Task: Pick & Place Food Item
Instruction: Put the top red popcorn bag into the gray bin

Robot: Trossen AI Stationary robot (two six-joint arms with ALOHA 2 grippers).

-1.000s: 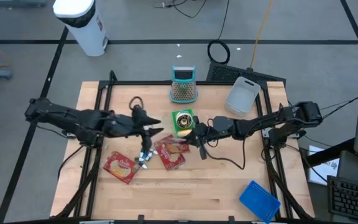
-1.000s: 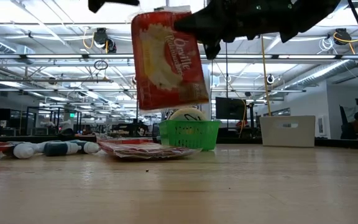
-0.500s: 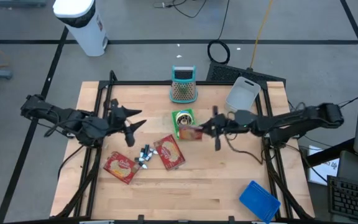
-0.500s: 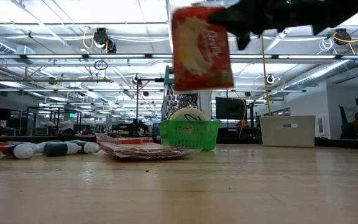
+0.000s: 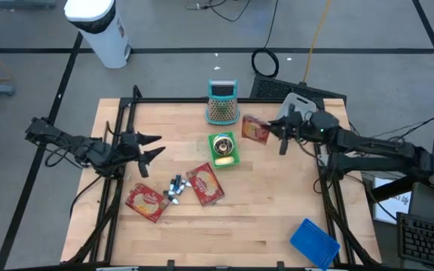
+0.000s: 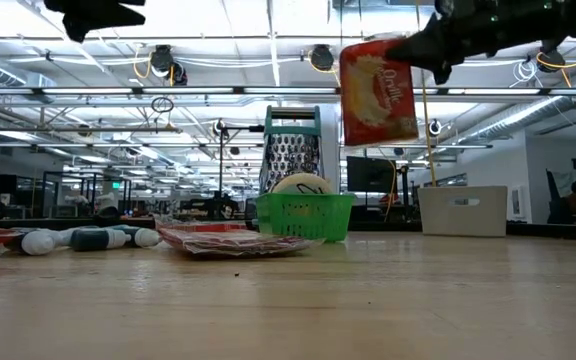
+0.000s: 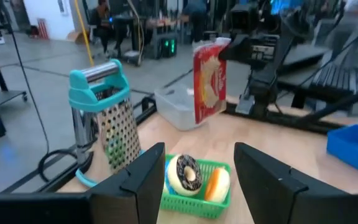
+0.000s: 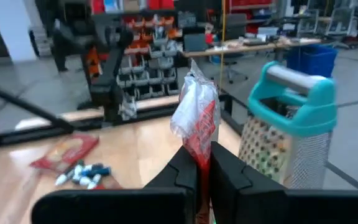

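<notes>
A red food packet [image 5: 255, 130] hangs in the air between the green basket [image 5: 223, 148] and the clear bin [image 5: 294, 117], with my right gripper [image 5: 274, 129] shut on it. It shows upright in the low view [image 6: 378, 90] and edge-on in the right wrist view [image 8: 197, 124]. My left gripper [image 5: 151, 147] hovers open and empty above the table's left side, its fingers [image 7: 143, 180] pointing toward the basket. Two more red packets [image 5: 145, 202] [image 5: 206, 185] lie flat on the table near the front. My right gripper pinches the packet between its two fingers at one side edge, near the upper corner [image 6: 406, 52]. The fingers come in level from the table's right side. The packet hangs upright, clear of the table, with its crimped end [image 8: 191, 102] sticking out past the fingertips.
A teal-handled grater [image 5: 221, 102] stands at the far middle. The basket holds a donut [image 7: 184, 173]. Small markers [image 5: 175, 188] lie between the two flat packets. A blue item [image 5: 313, 242] sits at the near right corner. Bare wood lies right of centre.
My right gripper has carried the packet up and away from the table's middle, past the basket, toward the far right near the bin; the packet has stayed upright in the hold. My left gripper has drawn back toward the table's left edge.
</notes>
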